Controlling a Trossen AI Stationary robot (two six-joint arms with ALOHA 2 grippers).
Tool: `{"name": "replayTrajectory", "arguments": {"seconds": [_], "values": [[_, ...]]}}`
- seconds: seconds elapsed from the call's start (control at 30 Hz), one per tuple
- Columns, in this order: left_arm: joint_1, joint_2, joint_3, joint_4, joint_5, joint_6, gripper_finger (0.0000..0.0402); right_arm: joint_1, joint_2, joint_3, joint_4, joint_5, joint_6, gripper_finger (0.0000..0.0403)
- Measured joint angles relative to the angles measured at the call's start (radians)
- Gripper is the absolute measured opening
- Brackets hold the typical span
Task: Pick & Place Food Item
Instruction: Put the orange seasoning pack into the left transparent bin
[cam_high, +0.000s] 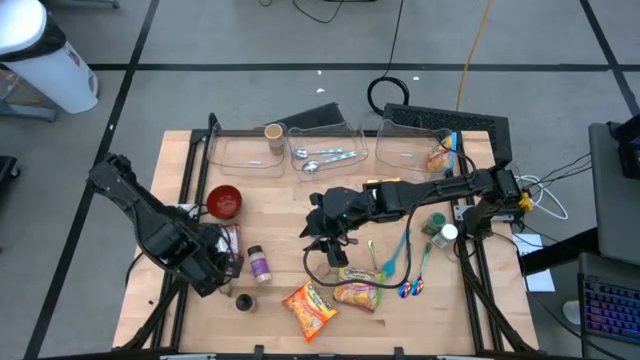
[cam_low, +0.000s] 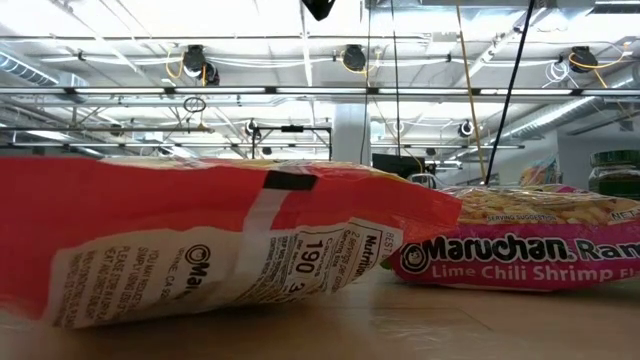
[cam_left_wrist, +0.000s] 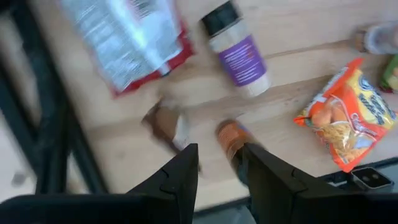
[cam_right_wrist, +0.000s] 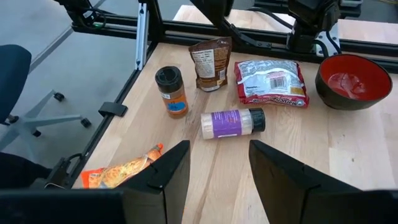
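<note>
High view: right gripper (cam_high: 322, 238) hangs mid-table, fingers apart, holding nothing. Orange noodle packet (cam_high: 309, 308) lies at its 6 o'clock. Left gripper (cam_high: 222, 268), at 9 o'clock, is empty too.

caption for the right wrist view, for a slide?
Right gripper, open and empty, above a lying purple-label spice jar, upright orange-label shaker and red bowl.

Even, bright overhead light falls on the pale wooden tabletop (cam_high: 290, 195), and shadows under the arms are soft and short. In the low view, long ceiling lamps (cam_low: 353, 58) glare against white rafters, while the red-and-white noodle packet (cam_low: 200, 250) fills the near field, slightly soft. The left wrist view is smeared with motion blur; the purple-labelled spice jar (cam_left_wrist: 239, 53) lacks crisp edges. The right wrist view is sharp.
</note>
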Motion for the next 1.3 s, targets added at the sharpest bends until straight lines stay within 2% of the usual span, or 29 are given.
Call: {"name": "replayTrajectory", "arguments": {"seconds": [0.17, 0.3, 0.53, 0.7, 1.0, 1.3], "values": [[-0.002, 0.000, 0.036, -0.037, 0.092, -0.170, 0.0133, 0.000, 0.000, 0.000, -0.014, 0.000, -0.001, 0.0160], [-0.025, 0.000, 0.029, -0.032, 0.079, -0.230, 0.0133, 0.000, 0.000, 0.000, -0.049, 0.000, -0.002, 0.0160], [-0.027, 0.001, -0.036, -0.006, 0.071, -0.255, 0.0133, 0.000, 0.000, 0.000, -0.082, 0.000, -0.017, 0.0160], [-0.027, 0.001, -0.092, 0.070, 0.073, -0.254, 0.0133, -0.002, 0.000, 0.000, -0.100, 0.002, -0.031, 0.0160], [-0.027, 0.001, -0.144, 0.104, 0.168, -0.253, 0.0133, -0.002, 0.000, 0.000, -0.103, 0.003, -0.032, 0.0160], [-0.027, 0.001, -0.178, 0.111, 0.168, -0.253, 0.0133, -0.002, 0.000, -0.001, -0.102, 0.004, -0.031, 0.0160]]}}
